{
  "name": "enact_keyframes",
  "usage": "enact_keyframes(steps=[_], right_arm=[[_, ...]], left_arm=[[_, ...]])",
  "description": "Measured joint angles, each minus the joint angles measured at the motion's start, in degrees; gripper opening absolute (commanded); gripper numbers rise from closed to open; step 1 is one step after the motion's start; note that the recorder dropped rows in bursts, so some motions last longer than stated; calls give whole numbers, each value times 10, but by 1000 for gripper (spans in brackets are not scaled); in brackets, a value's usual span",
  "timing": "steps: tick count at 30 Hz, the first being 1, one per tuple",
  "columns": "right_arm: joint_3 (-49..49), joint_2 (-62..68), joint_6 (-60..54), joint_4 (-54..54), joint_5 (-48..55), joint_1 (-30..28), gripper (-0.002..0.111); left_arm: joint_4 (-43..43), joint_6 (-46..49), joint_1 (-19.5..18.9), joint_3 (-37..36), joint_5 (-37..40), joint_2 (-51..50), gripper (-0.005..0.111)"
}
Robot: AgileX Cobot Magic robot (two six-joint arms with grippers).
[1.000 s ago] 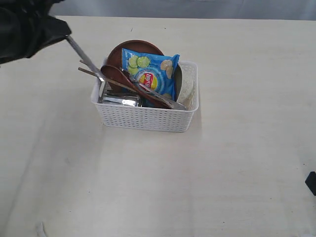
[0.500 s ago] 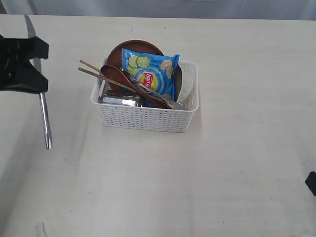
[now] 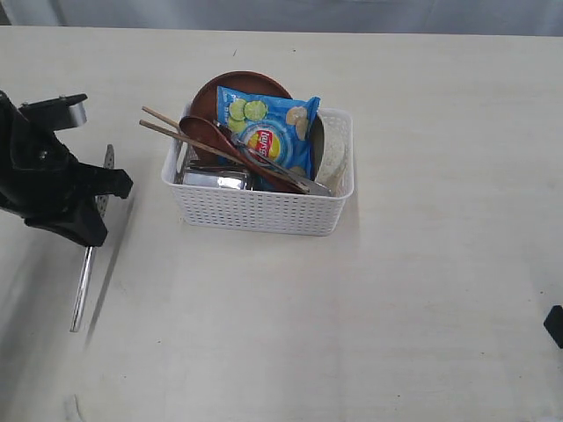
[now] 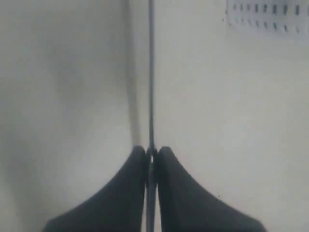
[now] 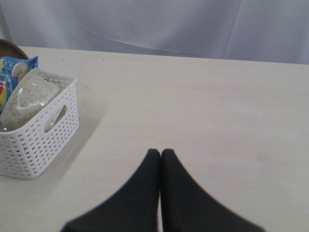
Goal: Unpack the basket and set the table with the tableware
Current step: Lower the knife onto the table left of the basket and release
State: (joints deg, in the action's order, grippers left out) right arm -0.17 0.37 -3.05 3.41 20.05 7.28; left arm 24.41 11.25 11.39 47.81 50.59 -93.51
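My left gripper (image 3: 95, 207) is shut on a steel knife (image 3: 83, 288), left of the white basket (image 3: 264, 213). The knife hangs low over the table (image 3: 396, 308), its free end toward the near edge. The left wrist view shows the thin knife (image 4: 150, 72) pinched between my closed fingertips (image 4: 151, 151). The basket holds a brown plate (image 3: 239, 88), wooden chopsticks (image 3: 172, 132), a dark spoon (image 3: 211, 136), a fork (image 3: 286, 169), a steel cup (image 3: 215, 178) and a clear bag of white grains (image 3: 334, 158). My right gripper (image 5: 160, 151) is shut and empty, right of the basket (image 5: 38, 145).
A blue chip bag (image 3: 268, 130) leans on the plate inside the basket. A corner of the basket (image 4: 270, 19) shows in the left wrist view. A dark piece of the right arm (image 3: 554, 323) sits at the right edge of the exterior view.
My left gripper has carried the knife away from the basket to the left, then down and nearer. The knife has turned to point at the near edge. The right gripper has not moved.
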Motion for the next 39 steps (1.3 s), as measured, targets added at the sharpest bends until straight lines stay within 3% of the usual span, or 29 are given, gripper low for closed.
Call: enact_keyframes(steps=[10, 36, 39], right_arm=[[0, 0, 0, 0, 0, 0, 0], [0, 0, 0, 0, 0, 0, 0], [0, 0, 0, 0, 0, 0, 0]], left_arm=[[91, 91, 0, 0, -43, -76, 0], [99, 89, 0, 5, -74, -104, 1], [99, 89, 0, 5, -74, -104, 16]])
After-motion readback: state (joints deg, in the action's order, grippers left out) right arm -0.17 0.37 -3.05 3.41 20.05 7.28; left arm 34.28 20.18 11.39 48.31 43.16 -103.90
